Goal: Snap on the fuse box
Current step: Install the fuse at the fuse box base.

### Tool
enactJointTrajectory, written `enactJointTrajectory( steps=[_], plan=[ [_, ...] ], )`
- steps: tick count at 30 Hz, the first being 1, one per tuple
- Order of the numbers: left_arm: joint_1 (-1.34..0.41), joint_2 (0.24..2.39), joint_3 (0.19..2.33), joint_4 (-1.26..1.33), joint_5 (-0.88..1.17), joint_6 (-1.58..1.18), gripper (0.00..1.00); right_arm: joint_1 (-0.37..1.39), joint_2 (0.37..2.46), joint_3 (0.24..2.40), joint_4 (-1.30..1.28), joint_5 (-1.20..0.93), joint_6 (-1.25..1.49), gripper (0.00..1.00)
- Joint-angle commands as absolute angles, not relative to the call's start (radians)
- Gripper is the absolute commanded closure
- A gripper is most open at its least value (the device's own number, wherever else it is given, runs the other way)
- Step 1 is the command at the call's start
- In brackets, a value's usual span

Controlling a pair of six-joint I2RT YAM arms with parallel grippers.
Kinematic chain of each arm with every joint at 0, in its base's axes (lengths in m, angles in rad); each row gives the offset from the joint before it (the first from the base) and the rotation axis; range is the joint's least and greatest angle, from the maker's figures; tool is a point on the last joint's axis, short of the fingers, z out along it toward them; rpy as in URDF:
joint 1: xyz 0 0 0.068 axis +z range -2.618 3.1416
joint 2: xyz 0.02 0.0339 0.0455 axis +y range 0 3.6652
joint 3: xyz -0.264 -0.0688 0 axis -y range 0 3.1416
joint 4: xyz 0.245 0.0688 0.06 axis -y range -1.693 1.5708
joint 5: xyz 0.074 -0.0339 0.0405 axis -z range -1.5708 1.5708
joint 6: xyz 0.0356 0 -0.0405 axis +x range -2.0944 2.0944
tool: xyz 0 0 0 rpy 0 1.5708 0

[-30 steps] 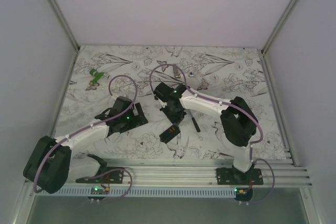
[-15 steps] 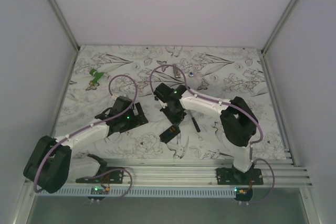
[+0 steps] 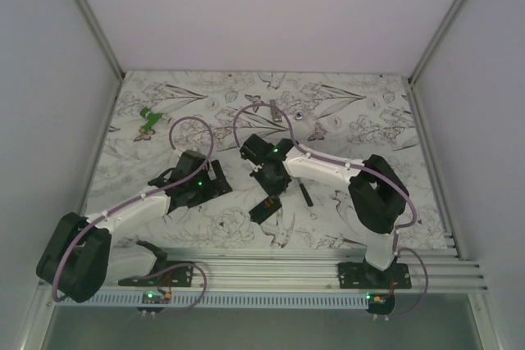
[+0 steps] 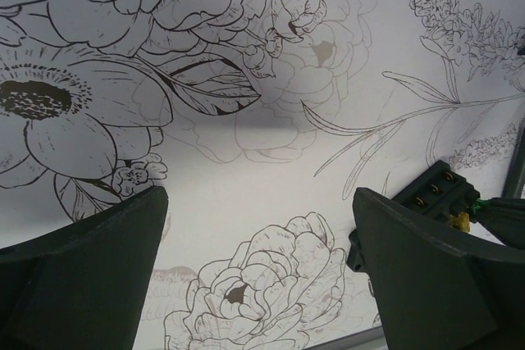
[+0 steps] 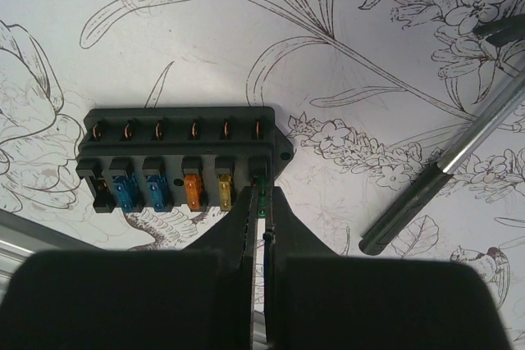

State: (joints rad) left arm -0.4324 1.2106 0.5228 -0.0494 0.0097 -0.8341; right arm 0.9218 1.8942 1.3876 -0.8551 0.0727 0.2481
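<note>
Since 1 second ago the right arm has shifted slightly over the fuse box (image 5: 184, 161). Black and oblong, the box lies flat on the flowered worktop (image 3: 361, 120), its 6 slots showing 1 black, 2 blue, 1 orange and 1 yellow fuse. Right gripper (image 5: 261, 211) jaws pinch a green fuse (image 5: 260, 194) at the 6th slot. A black-handled tool (image 5: 443, 171) lies at 2 o'clock. The left gripper (image 4: 256, 202), at 10 o'clock, has its jaws wide apart.

1 fuse box (image 5: 184, 118), 2 blue fuses (image 5: 123, 194), 1 orange fuse (image 5: 193, 193), 1 yellow fuse (image 5: 224, 193), 1 green fuse (image 5: 260, 198), 1 hammer (image 5: 406, 206)
</note>
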Motion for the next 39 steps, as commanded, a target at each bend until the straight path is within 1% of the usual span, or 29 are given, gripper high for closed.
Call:
enactJointTrajectory(
  steps=[1,10,16,23,26,30,33,39],
  plan=[
    [-0.428,1.188,0.528,-0.069,0.037,-0.855,0.0,0.954,1.909,1.322,-0.815,0.108,0.273,1.0],
    [-0.442,1.146,0.508,-0.087,0.077,-0.891,0.0,1.004,1.904,1.263,-0.78,0.154,0.301,1.0],
    [-0.456,1.134,0.507,-0.117,0.117,-0.908,0.0,1.004,1.877,1.18,-0.741,0.172,0.316,1.0],
    [-0.508,1.146,0.508,-0.143,0.172,-0.953,0.0,0.976,1.815,1.131,-0.683,0.126,0.321,1.0],
    [-0.545,1.149,0.526,-0.177,0.188,-0.962,0.03,0.963,1.781,1.125,-0.66,0.109,0.323,0.99],
    [-0.591,1.154,0.55,-0.223,0.192,-0.98,0.07,0.958,1.746,1.13,-0.639,0.091,0.324,0.95],
    [-0.614,1.164,0.557,-0.233,0.189,-0.999,0.09,0.955,1.728,1.128,-0.627,0.086,0.329,0.94],
    [-0.655,1.219,0.599,-0.238,0.184,-1.009,0.12,0.945,1.694,1.112,-0.612,0.094,0.33,0.9]
  ],
)
